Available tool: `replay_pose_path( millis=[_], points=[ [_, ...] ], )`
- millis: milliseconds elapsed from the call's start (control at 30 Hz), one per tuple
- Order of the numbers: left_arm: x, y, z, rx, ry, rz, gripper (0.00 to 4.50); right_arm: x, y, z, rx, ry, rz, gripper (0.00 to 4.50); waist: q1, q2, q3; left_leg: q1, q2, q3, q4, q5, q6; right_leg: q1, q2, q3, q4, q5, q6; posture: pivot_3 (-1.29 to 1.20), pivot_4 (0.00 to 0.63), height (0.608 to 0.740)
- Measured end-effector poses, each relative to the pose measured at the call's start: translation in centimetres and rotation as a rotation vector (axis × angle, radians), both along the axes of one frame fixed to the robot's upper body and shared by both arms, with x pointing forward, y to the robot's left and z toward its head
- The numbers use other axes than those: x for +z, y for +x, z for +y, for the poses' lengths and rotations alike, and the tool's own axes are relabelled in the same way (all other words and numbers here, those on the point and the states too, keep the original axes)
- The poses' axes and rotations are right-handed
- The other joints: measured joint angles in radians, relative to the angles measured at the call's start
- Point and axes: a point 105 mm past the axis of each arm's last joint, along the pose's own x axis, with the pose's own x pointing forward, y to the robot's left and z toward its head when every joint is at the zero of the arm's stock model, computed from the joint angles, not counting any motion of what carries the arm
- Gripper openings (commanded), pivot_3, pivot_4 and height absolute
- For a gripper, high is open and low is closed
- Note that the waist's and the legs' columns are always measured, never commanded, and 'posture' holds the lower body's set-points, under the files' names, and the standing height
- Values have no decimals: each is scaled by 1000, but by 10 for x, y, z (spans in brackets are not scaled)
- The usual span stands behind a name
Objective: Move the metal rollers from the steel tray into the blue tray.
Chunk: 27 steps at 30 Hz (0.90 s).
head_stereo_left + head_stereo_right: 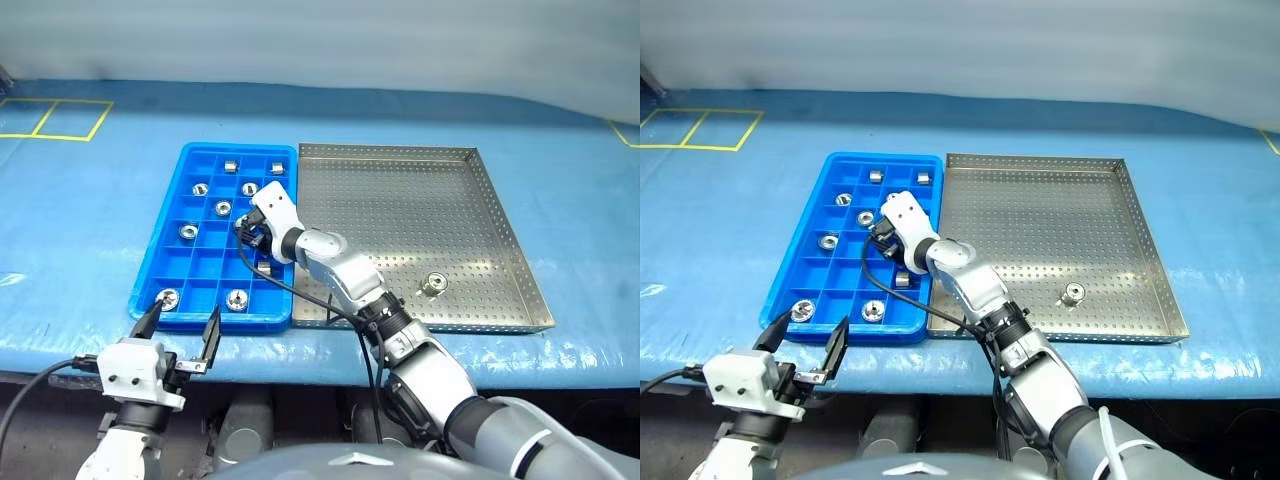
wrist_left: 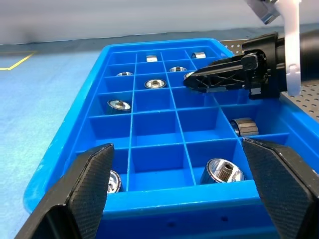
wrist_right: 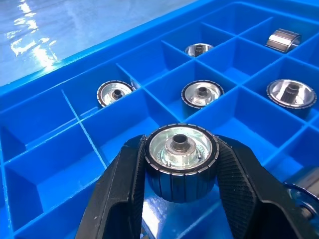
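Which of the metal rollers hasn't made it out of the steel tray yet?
The lone roller on the perforated floor of the steel tray, toward its near right side. The other rollers sit in compartments of the blue tray, or in the right gripper.

A glossy blue sheet (image 1: 90, 230) covers the table. Yellow tape lines (image 1: 55, 120) mark it at ten o'clock. A pale wall (image 1: 320, 40) runs along twelve o'clock.

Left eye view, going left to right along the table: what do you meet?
Yellow floor markings → blue tray → right gripper shut on a metal roller → steel tray → lone roller left on it.
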Motion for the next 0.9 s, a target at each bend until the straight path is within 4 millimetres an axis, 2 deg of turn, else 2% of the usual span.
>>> replay_pose_path(
  millis=[100,367,400,500,600,667,800,900],
  points=[
    [1,1,-1,-5,-2,-6,4500,-1,1,1,11,-4,4,1691,7,0,0,0,0,0,0,0,0,0,0,0,0,0,0,377,150,740],
    [6,7,-8,-52,-7,-39,4500,-1,2,1,3,6,18,4303,11,0,0,0,0,0,0,0,0,0,0,0,0,0,0,296,150,740],
    [7,9,-9,-62,-4,-45,4500,0,3,0,-5,9,19,4481,11,0,0,0,0,0,0,0,0,0,0,0,0,0,0,280,150,740],
    [10,13,-12,-89,-4,-62,4500,14,6,-4,-40,45,-6,4481,6,0,0,-1,0,0,0,0,0,-1,0,0,0,0,0,226,150,740],
    [13,19,-16,-144,7,-72,4500,43,6,-12,-83,121,-63,4481,-6,1,0,-1,0,0,0,0,0,0,0,0,0,0,0,168,150,740],
    [13,22,-18,-167,-3,-76,4500,49,6,-22,-117,147,-69,4481,-15,1,0,-1,0,0,0,0,0,0,0,0,0,0,0,123,150,740],
    [12,33,-25,-241,-4,-71,4500,41,11,-66,-263,114,-72,4481,-34,1,-1,0,0,1,2,0,0,1,0,0,0,0,0,45,150,740],
    [11,41,-32,-294,-29,-69,4500,37,15,-107,-400,85,-66,4481,-61,2,-1,0,0,1,3,0,0,1,0,0,1,1,1,1,150,740]
  ],
)
